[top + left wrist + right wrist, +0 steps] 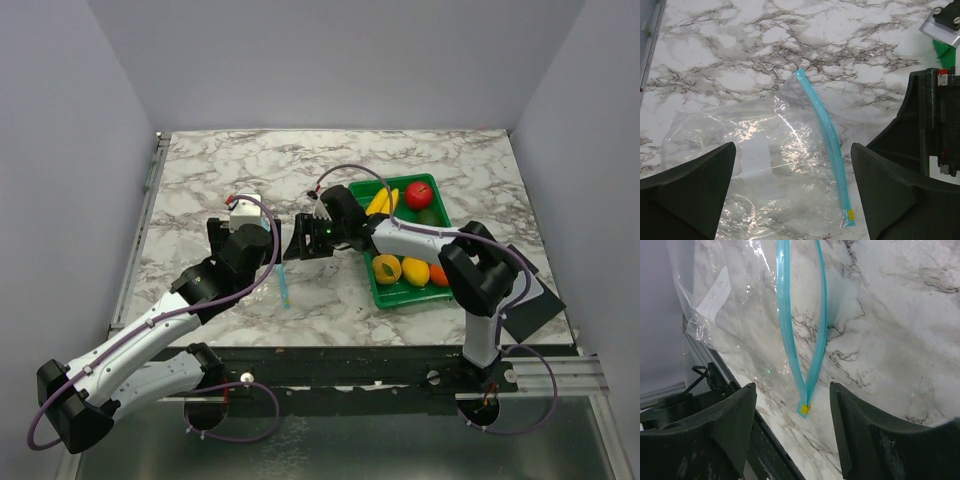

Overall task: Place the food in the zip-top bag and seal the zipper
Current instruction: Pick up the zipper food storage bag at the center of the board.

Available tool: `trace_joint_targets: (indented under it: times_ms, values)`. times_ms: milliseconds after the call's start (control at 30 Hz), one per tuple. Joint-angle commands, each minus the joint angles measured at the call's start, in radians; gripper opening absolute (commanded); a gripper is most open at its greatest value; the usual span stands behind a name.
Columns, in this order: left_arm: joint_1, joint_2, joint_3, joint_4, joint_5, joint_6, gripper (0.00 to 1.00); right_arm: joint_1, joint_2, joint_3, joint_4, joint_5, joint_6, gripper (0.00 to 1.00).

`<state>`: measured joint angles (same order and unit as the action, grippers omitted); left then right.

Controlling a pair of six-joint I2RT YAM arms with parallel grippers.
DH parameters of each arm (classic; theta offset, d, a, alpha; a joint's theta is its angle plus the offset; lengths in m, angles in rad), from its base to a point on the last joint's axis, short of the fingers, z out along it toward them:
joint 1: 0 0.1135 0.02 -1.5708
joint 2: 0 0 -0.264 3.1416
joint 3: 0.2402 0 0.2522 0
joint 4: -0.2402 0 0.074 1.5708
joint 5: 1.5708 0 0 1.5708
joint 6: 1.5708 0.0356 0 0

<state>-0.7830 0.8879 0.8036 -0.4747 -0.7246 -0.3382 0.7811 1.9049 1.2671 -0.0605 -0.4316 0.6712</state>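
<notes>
Zip-top bag (740, 165): flat, near front edge; zipper (822, 145) parted; bare marble around. Left gripper (792, 170), right gripper (792, 412): jaws wide, empty. Food (413, 271) in green tray (374, 290), right side.

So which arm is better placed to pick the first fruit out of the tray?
Likely right. The green tray holding the fruits lies on that side, and the right tool is open and empty. The left tool, also open, hovers over the zip-top bag, farther off.
</notes>
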Motion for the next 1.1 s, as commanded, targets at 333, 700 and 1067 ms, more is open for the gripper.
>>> trace_joint_targets:
  times_ms: [333,700,1067]
  values:
    - [0.001,-0.009,-0.005,-0.015,-0.019,-0.004,0.99,0.027,0.149,-0.019,0.28,-0.157,0.09,0.61]
    - [0.002,0.002,-0.004,-0.015,-0.013,-0.002,0.99,0.037,0.209,-0.036,0.416,-0.227,0.135,0.57]
    - [0.001,0.008,-0.004,-0.015,-0.008,-0.003,0.99,0.039,0.225,-0.072,0.528,-0.283,0.174,0.44]
